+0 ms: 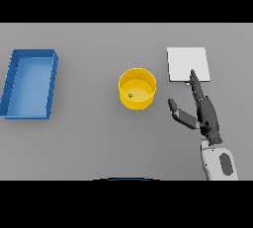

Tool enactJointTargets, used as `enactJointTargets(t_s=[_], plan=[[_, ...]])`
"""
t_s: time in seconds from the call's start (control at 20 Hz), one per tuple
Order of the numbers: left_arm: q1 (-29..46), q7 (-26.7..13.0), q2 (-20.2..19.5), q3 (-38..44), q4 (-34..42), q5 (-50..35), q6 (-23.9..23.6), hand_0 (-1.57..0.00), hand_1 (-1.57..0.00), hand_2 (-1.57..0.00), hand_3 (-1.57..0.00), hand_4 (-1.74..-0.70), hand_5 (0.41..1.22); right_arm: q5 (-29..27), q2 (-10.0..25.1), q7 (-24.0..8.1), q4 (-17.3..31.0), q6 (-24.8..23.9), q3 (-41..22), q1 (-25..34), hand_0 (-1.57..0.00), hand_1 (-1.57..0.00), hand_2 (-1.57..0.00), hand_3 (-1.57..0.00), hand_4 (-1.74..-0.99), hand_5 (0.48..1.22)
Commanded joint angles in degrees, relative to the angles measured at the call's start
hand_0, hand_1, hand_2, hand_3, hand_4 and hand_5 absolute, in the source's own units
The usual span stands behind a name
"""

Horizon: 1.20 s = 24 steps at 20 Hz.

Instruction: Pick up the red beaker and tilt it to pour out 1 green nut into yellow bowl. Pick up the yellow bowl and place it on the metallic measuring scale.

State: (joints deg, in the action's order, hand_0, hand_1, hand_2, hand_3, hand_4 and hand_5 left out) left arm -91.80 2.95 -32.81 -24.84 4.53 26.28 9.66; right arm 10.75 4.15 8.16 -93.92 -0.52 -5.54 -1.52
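One hand is all I have on the head view: my right hand (206,116) sits right of centre at middle depth, its white and grey forearm running in from the near right edge. Its fingers (195,85) are stretched out straight and point toward the far side, with the thumb (179,113) splayed out to the left, so the hand is spread wide and has hold of nothing. The fingertips overlap the near edge of the metallic measuring scale (187,63), a pale square plate lying flat on the far right part of the grey table (89,138); I cannot tell whether they touch it or hover above it. Left of the hand, near the middle of the table, stands the yellow bowl (137,89), upright, with clear grey surface between it and the thumb. Inside the bowl, on its floor toward the left side, I see one small green nut (130,95). The bowl stands near the scale's near left corner, apart from it and resting on the table. Far over on the left side lies a blue tray (13,76), a shallow rectangular bin with raised walls, well apart from the bowl. I see no red beaker anywhere in this view.
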Motion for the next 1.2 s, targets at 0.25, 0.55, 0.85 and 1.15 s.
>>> enactJointTargets(t_s=[0.25, 0.55, 0.85, 1.15], plan=[[11.40, -8.28, -0.79, 6.73, -1.98, -11.94, -11.89, -1.57, -1.57, -1.57, -1.57, -1.74, 1.221, -0.18, 1.28, 0.18, -0.20, 1.30, -0.18, 0.01, 0.00, 0.00, 0.00, 0.00, -1.133, 0.640], [22.39, -9.16, 0.34, 11.12, -0.20, -21.15, -17.96, -1.57, -1.57, -1.57, -1.57, -1.74, 1.221, -1.06, 1.52, 0.71, 0.29, 1.93, 0.16, 0.32, 0.00, 0.00, 0.00, 0.00, -1.141, 0.673], [36.31, -10.68, 0.80, 10.90, 12.85, -28.45, -21.68, -1.57, -1.57, -1.57, -1.57, -1.74, 1.098, -0.29, 1.70, 1.41, -0.63, 1.96, -0.51, -1.06, 0.00, 0.00, 0.00, 0.00, -1.171, 0.677], [51.46, -24.40, -3.83, 7.32, 41.68, -30.87, -21.02, -1.47, -1.34, -1.28, -1.32, -1.37, 0.774, -1.07, 1.60, 0.29, -0.36, 1.76, 0.15, -0.41, 0.00, 0.00, 0.00, 0.00, -1.153, 0.670]])
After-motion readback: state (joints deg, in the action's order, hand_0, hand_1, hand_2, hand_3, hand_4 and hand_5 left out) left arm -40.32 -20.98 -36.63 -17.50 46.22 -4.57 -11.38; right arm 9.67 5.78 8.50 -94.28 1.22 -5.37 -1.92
